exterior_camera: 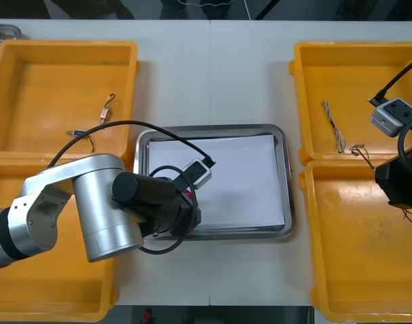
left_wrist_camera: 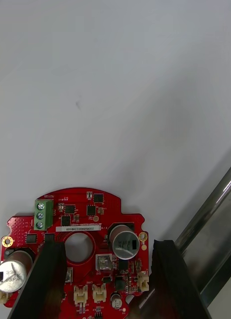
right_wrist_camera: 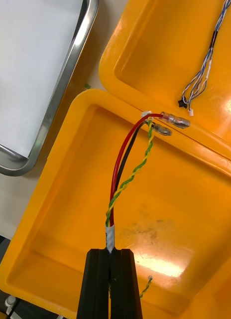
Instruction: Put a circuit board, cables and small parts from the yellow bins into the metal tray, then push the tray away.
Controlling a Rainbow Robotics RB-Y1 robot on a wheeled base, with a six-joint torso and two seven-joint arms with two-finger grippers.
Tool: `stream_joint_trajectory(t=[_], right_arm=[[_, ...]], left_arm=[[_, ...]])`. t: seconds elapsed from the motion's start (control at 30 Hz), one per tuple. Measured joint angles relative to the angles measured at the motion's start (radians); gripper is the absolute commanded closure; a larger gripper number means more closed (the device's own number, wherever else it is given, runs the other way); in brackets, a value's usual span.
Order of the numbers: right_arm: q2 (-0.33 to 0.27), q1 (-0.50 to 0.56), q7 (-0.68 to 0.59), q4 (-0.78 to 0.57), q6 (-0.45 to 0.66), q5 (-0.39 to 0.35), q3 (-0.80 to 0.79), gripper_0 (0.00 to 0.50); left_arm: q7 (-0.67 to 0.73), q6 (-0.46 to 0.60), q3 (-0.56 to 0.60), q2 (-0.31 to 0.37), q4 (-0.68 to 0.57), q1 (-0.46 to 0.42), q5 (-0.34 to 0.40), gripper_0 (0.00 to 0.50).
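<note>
Red circuit board (left_wrist_camera: 90, 214) lay flat on the metal tray's (left_wrist_camera: 215, 209) white lining, green terminal block on the side away from the tray rim. Left pincer (left_wrist_camera: 108, 244) stood wide over the board. Right pincer (right_wrist_camera: 114, 251) clamped the red and yellow cable (right_wrist_camera: 126, 184), which curved from the fingertips to the yellow bin's (right_wrist_camera: 70, 199) rim.

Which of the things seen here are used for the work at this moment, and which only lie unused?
In use:
- circuit board at left gripper, over metal tray
- red and yellow cable held by right gripper, over near right yellow bin

Lying unused:
- blue and white cable
- small cable in far left bin
</note>
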Motion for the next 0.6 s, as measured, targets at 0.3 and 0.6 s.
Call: stream_joint_trajectory(t=[0.3, 0.6], right_arm=[[0.0, 0.0, 0.0, 0.0, 0.0, 0.0, 0.0, 0.5], [0.0, -0.018, 0.0, 0.0, 0.0, -0.002, 0.002, 0.5]], left_arm=[[0.06, 0.101, 0.068, 0.0, -0.068, 0.0, 0.025, 0.0], [0.061, 0.2, 0.19, 0.0, -0.134, 0.0, 0.086, 0.0]])
